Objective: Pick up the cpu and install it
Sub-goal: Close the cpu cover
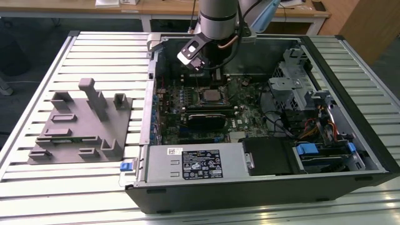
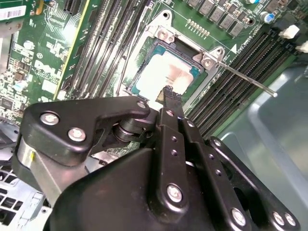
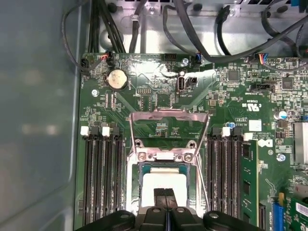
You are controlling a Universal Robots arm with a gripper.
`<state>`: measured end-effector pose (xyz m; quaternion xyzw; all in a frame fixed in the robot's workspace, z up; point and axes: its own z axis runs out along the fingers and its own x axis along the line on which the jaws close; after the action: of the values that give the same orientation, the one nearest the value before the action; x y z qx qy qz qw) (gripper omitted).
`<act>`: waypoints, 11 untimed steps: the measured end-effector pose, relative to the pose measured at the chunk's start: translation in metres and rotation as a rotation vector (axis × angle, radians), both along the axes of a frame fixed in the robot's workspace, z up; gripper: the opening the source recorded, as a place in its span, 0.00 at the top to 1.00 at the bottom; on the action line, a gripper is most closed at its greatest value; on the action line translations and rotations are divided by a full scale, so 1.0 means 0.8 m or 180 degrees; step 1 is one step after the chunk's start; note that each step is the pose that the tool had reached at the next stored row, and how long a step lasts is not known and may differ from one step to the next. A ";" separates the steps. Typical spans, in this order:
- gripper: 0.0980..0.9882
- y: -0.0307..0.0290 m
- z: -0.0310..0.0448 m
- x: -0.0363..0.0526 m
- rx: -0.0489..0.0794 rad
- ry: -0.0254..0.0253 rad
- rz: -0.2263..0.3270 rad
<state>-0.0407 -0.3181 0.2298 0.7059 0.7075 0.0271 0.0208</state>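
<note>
The small flat square cpu with a pale silvery metal top (image 3: 163, 180) lies flat in the steel-rimmed socket (image 3: 166, 155) on the green circuit board (image 3: 144, 72). The socket's hinged bare-metal retaining frame (image 3: 166, 114) stands open. The black jointed metal gripper (image 3: 165, 195) is clenched empty, tips together directly over the cpu; contact cannot be judged. Long black ribbed memory slots (image 3: 103, 178) flank the socket. The board sits inside the open dark computer case (image 1: 368, 140). A grey plastic block with upright posts (image 1: 81, 122) rests on the slatted metal table (image 1: 93, 51), outside the case at the exterior view's left.

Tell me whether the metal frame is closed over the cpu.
No: in the first wrist view the frame is swung open, the cpu bare.
</note>
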 end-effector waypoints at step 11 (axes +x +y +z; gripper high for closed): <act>0.99 0.0000 0.0339 0.001 0.0000 0.0030 0.0000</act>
<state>-0.0402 -0.3181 0.2569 0.7061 0.7075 0.0238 0.0175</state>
